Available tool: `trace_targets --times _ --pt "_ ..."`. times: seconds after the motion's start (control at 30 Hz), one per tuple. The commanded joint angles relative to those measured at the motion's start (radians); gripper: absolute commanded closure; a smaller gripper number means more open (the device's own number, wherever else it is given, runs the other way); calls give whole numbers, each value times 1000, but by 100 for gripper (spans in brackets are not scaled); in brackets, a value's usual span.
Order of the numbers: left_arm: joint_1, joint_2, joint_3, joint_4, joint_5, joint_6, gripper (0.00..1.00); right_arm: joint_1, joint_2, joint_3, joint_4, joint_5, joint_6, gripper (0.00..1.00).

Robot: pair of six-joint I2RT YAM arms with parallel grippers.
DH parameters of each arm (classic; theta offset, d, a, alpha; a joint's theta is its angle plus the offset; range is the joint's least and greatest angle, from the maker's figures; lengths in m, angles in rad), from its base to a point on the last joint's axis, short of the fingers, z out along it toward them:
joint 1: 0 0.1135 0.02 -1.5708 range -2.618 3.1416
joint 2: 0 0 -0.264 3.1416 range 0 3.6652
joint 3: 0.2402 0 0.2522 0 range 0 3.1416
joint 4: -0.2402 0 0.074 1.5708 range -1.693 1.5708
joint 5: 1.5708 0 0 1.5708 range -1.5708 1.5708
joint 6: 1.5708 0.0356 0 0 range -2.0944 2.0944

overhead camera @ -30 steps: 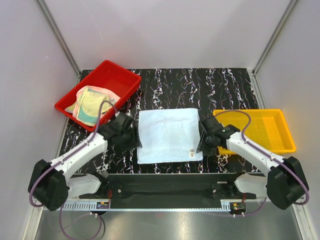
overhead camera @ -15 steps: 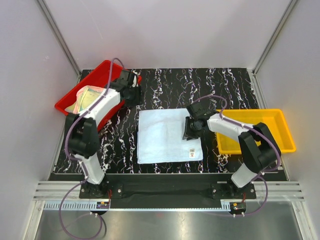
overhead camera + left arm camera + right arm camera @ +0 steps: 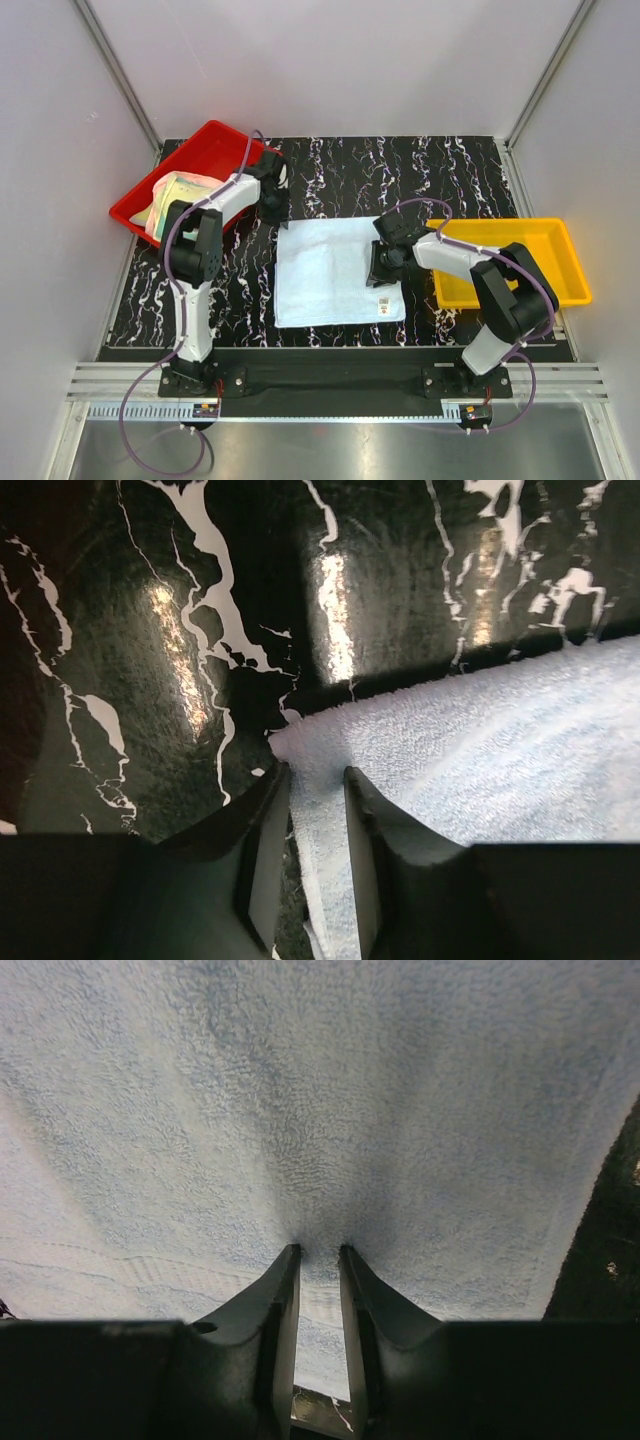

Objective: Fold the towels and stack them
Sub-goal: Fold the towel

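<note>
Squarely between two trays, a pale blue towel (image 3: 325, 275) lies folded flat on the black marbled surface (image 3: 420, 165), its small tag near the front right corner, with two robot arms apparently between a first fold and the next. The left fingers (image 3: 352, 790) stand astride the towel's far left corner with a narrow gap between them. The hem runs into that gap but shows no pucker, so they have hold of nothing that can be seen. The right fingers (image 3: 288, 1280), toward the towel's right edge, are drawn almost together on a pinch of terry, creases fanning out from the bite. The other towels (image 3: 185, 205), yellow-green, pink and teal, sit heaped in the red tray (image 3: 215, 128) at left; the yellow tray (image 3: 540, 223) is at right. The cloth looks light, limp and thick-piled. It should sag and drape from any grip rather than keep its shape, and a firm squeeze is unlikely to harm it or let it slip. Lifting from one point would likely make it bunch, so the sound hold is probably at two corners or along one hem, taken low enough to catch both layers off the glossy surface without scraping it.
</note>
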Motion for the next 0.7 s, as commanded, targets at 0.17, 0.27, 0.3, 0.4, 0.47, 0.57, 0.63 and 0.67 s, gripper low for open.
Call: trace_targets --times 0.17,0.27,0.3,0.4,0.47,0.57,0.63,0.67 --pt "0 87 110 -22 -154 -10 81 6 -4 -95 33 63 83 72" --pt "-2 107 130 -16 -188 -24 82 9 -19 -133 51 56 105 72" --pt "0 113 134 -10 -190 -24 82 8 -29 -145 54 56 109 72" --pt "0 133 174 -19 -165 -18 82 8 -44 -153 65 52 106 70" --pt "0 126 179 -18 -116 -6 80 8 -53 -139 51 44 85 68" --pt "0 63 147 -4 -72 -1 68 8 -59 -75 -11 56 50 65" --pt "0 18 147 -34 -73 -4 63 6 -61 -18 -63 65 45 65" --pt "-2 1 139 -48 -84 -3 62 8 -61 -3 -81 70 49 64"
